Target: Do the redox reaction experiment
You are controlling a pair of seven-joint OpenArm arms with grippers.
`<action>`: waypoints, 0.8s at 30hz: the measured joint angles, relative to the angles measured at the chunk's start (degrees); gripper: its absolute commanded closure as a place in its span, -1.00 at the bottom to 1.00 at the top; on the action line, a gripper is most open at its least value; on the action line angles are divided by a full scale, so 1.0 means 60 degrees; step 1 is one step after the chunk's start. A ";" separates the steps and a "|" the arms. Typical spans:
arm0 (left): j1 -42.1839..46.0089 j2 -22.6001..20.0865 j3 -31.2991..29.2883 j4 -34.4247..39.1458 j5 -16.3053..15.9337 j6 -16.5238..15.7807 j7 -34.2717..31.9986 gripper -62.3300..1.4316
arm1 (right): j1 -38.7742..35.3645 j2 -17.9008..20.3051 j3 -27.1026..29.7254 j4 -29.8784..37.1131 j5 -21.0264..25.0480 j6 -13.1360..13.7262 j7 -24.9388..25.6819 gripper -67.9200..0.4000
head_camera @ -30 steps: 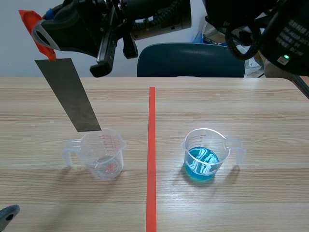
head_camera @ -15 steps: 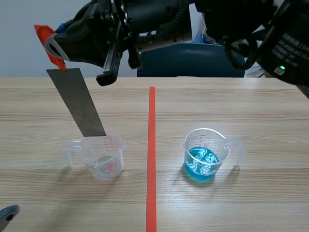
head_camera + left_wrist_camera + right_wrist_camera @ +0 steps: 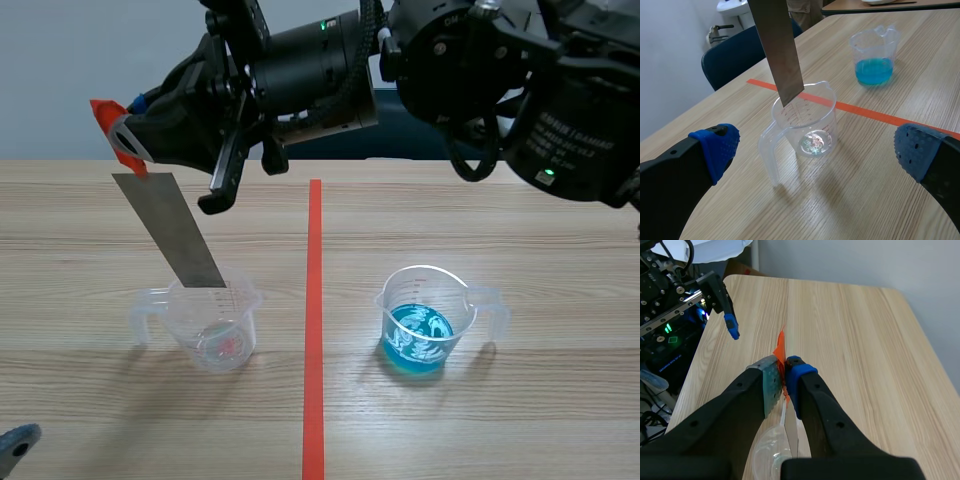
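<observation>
A grey metal strip (image 3: 175,235) with orange-red tape at its top hangs tilted from my right gripper (image 3: 125,140), which is shut on the taped end. The right arm reaches across from the right, high above the table. The strip's lower end (image 3: 777,50) sits at the rim of an empty clear beaker (image 3: 210,325), over its mouth. In the right wrist view the gripper (image 3: 785,371) pinches the strip (image 3: 790,432) above that beaker (image 3: 767,455). A second beaker (image 3: 422,325) holds blue liquid, right of the tape line. My left gripper (image 3: 816,152) is open, low, facing the empty beaker (image 3: 807,130).
The orange-red tape line (image 3: 314,330) splits the wooden table between the two beakers. A dark blue chair (image 3: 400,125) stands behind the far edge. Only a fingertip of the left gripper (image 3: 15,447) shows at the near left corner. The blue beaker (image 3: 875,55) stands far ahead of the left gripper.
The right gripper has moved right and down with the strip. The strip's lower end has come from the empty beaker's back rim to a little further over its mouth. The left gripper has stayed put.
</observation>
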 measured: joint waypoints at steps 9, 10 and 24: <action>0.0000 0.0000 0.0000 0.0007 0.0000 0.0000 0.0000 -1.00 | -0.0058 -0.0317 -0.0055 -0.0874 -0.0423 0.0000 0.0499 0.97; 0.0000 0.0000 0.0000 0.0007 0.0000 0.0000 0.0004 -1.00 | -0.0113 -0.0361 -0.0055 -0.1027 -0.0444 0.0000 0.0612 0.97; 0.0000 -0.0004 0.0000 0.0018 0.0000 0.0000 0.0004 -1.00 | -0.0270 -0.0576 -0.0882 -0.2244 -0.1650 0.0000 0.2208 0.97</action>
